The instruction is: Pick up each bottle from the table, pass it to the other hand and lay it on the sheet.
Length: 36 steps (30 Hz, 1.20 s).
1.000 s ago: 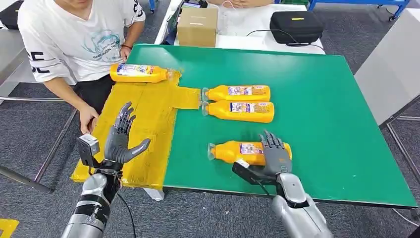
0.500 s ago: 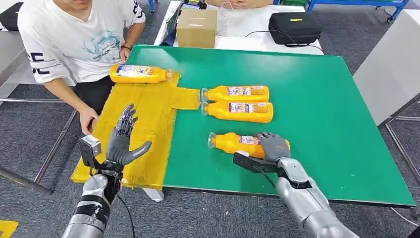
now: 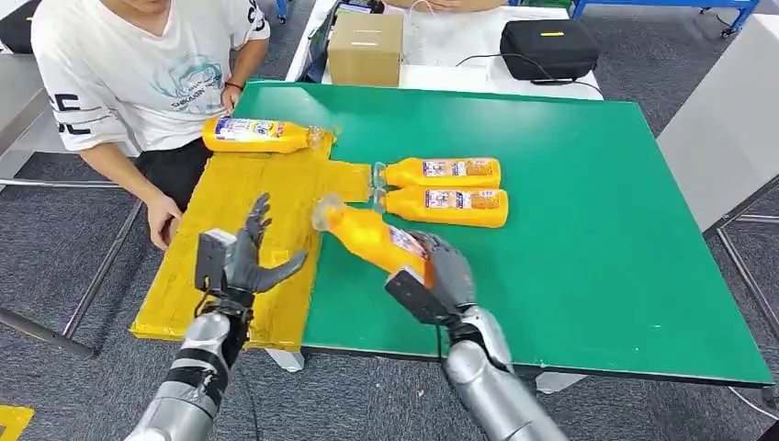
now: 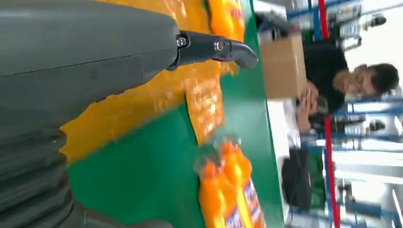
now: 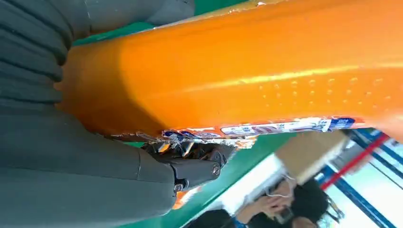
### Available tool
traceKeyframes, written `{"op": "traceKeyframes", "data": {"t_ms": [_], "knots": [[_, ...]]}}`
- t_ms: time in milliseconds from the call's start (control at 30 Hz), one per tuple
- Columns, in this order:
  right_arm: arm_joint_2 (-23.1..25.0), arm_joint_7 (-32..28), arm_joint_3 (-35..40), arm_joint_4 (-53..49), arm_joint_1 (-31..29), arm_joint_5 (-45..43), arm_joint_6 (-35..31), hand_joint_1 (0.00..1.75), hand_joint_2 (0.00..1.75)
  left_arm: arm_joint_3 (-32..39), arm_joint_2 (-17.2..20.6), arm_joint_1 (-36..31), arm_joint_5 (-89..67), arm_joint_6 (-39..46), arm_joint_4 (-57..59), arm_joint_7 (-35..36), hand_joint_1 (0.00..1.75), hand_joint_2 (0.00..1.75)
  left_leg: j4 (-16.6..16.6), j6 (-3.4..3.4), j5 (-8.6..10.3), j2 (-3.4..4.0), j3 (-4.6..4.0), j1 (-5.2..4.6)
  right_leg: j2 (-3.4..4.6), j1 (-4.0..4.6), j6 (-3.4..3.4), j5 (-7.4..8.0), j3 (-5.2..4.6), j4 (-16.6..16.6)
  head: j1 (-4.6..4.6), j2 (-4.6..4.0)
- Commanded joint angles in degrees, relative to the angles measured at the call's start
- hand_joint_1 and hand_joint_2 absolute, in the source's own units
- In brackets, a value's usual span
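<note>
My right hand (image 3: 443, 271) grips an orange bottle (image 3: 369, 236) by its base and holds it above the green table (image 3: 588, 184), its clear cap end tilted up toward the yellow sheet (image 3: 248, 239). The right wrist view has the held bottle (image 5: 247, 71) close up against the fingers (image 5: 190, 166). My left hand (image 3: 246, 259) hovers over the sheet's near part with fingers spread and nothing in it. One bottle (image 3: 257, 135) lies on the sheet's far edge. Two more bottles (image 3: 441, 172) (image 3: 445, 205) lie side by side on the table, also seen in the left wrist view as a bottle pair (image 4: 228, 190).
A person in a white shirt (image 3: 138, 64) sits at the far left, one hand (image 3: 163, 220) resting beside the sheet. A cardboard box (image 3: 366, 48) and a black case (image 3: 549, 48) stand on a white table behind. A grey surface (image 3: 726, 129) borders the right side.
My right hand closed on the near bottle, lifted it off the table and carried it left toward the sheet. My left hand moved right and slightly forward, fingers still spread.
</note>
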Motion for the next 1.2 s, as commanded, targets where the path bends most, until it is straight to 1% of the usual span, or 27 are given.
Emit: {"op": "traceKeyframes", "data": {"t_ms": [33, 67, 133, 200, 233, 300, 400, 500, 633, 867, 1100, 1200], "knots": [[4.58, -4.66, -1.86, 1.31, -1.09, -7.22, -3.74, 1.75, 1.75, -5.00, -1.03, -4.79, 2.76, -1.40, 7.01, 1.27, 0.00, 1.75, 0.02, -0.05, -0.02, -0.08, 0.01, 0.03, -0.07, 0.03, -0.08, -0.04, 0.06, 0.00, 0.02, 0.00], [5.31, -5.49, -1.75, 2.43, -1.52, -7.72, -5.10, 1.75, 1.75, -5.61, -1.71, -5.29, 4.12, -2.87, 7.49, 1.75, 0.00, 1.75, 0.01, -0.05, -0.01, -0.06, -0.02, 0.00, -0.06, 0.00, -0.07, -0.03, 0.01, 0.00, 0.02, 0.00], [6.45, -6.72, -1.39, 4.72, -2.48, -9.84, -5.30, 1.75, 1.75, -7.70, -2.64, -5.79, 5.61, -4.37, 7.47, 2.33, 0.00, 1.75, 0.03, -0.07, -0.01, -0.12, -0.04, -0.05, -0.12, -0.05, -0.09, -0.05, 0.00, 0.02, 0.02, 0.00], [7.35, -8.46, -0.76, 7.68, -3.75, -12.04, -5.37, 1.75, 1.75, -9.59, -3.14, -5.67, 9.32, -7.80, 6.43, 3.39, 0.00, 1.75, 0.06, -0.09, -0.03, -0.15, -0.02, -0.03, -0.14, -0.02, -0.12, -0.06, 0.03, 0.02, 0.02, 0.00], [7.67, -9.30, -0.61, 8.34, -4.02, -12.58, -5.70, 1.75, 1.75, -10.36, -3.23, -5.52, 10.28, -8.77, 5.78, 3.44, 0.00, 1.75, 0.04, -0.07, -0.02, -0.08, -0.02, -0.04, -0.06, -0.03, -0.10, -0.04, 0.00, 0.01, 0.02, 0.00], [7.93, -10.21, -0.04, 9.70, -4.61, -13.54, -5.84, 1.75, 1.75, -11.49, -3.25, -4.95, 14.16, -12.20, 4.20, 4.62, 0.00, 1.75, 0.04, -0.08, -0.04, -0.04, 0.00, -0.05, -0.02, -0.03, -0.11, -0.04, 0.02, 0.01, 0.02, 0.00], [7.90, -10.25, -0.01, 9.72, -4.65, -13.58, -5.84, 1.75, 1.75, -11.53, -3.09, -4.85, 14.28, -12.31, 3.99, 4.65, 0.00, 1.75, 0.01, -0.08, -0.04, -0.03, 0.02, -0.04, -0.02, -0.03, -0.10, -0.03, 0.04, -0.02, 0.02, 0.00], [7.38, -10.91, 0.88, 10.11, -4.90, -14.63, -5.79, 1.75, 1.75, -12.75, -2.04, -3.35, 21.20, -18.75, 0.87, 6.10, 0.00, 1.75, 0.02, -0.09, -0.06, 0.04, 0.03, -0.04, 0.05, -0.02, -0.11, -0.03, 0.05, -0.01, 0.02, 0.00], [7.04, -10.96, 1.74, 11.06, -5.23, -14.49, -5.24, 1.75, 1.75, -15.07, -1.36, -2.17, 24.62, -19.87, -2.16, 7.45, 0.00, 1.75, -0.02, -0.07, -0.04, 0.01, 0.02, -0.05, 0.05, -0.04, -0.08, -0.02, 0.05, -0.04, 0.02, 0.00], [7.24, -10.91, 2.09, 11.42, -5.49, -14.25, -5.05, 1.75, 1.75, -15.39, -1.53, -2.31, 24.63, -19.63, -2.23, 7.41, 0.00, 1.75, -0.01, -0.05, -0.03, -0.02, -0.06, -0.07, 0.04, -0.06, -0.06, -0.01, -0.02, -0.02, 0.00, 0.00], [8.81, -8.31, 5.66, 17.35, -7.96, -11.19, -2.69, 1.75, 1.75, -18.70, -1.76, -0.79, 23.74, -17.74, -8.01, 5.80, 0.00, 1.75, -0.01, -0.05, -0.03, 0.01, -0.06, -0.08, 0.06, -0.06, -0.06, -0.01, -0.05, 0.00, 0.02, 0.00], [8.95, -7.28, 6.74, 19.52, -8.96, -10.00, -1.49, 1.75, 1.75, -20.02, -1.06, -1.01, 21.99, -16.39, -8.41, 6.24, 0.00, 1.75, -0.02, -0.09, -0.07, 0.03, 0.04, -0.05, 0.09, -0.04, -0.11, -0.03, 0.05, -0.02, 0.00, 0.00]]}}
